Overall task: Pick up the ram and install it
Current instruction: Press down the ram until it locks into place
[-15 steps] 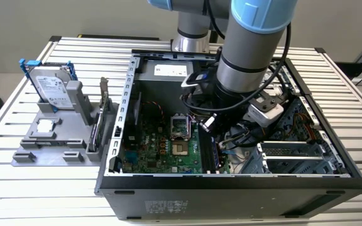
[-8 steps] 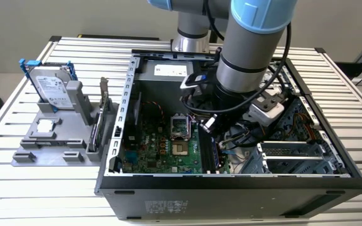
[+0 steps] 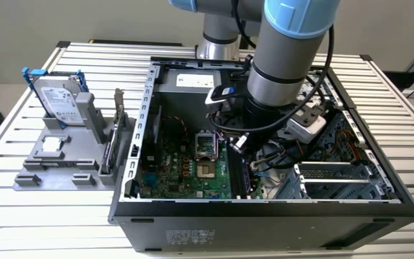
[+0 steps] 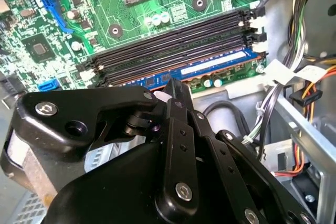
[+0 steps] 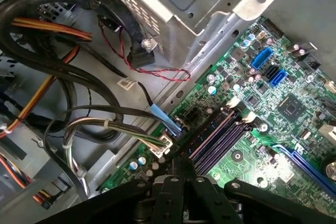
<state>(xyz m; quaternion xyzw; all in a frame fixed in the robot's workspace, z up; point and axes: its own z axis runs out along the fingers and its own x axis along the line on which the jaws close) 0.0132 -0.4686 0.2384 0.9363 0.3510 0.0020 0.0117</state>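
Hand (image 4: pixel 170 88) clenched on ram (image 4: pixel 210 67), w/ stick seated in outermost mobo slot.

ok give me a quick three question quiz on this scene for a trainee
1. True or false: the ram lies on the grey holder outside the computer case.
2. The gripper is nearest to: A the processor socket, B the memory slots, C the grey holder.
3. What stands upright in a blue frame on that holder, at the exterior view's left?
Key: 1 false, it is at the memory slots on the motherboard; 2 B; 3 the hard drive.
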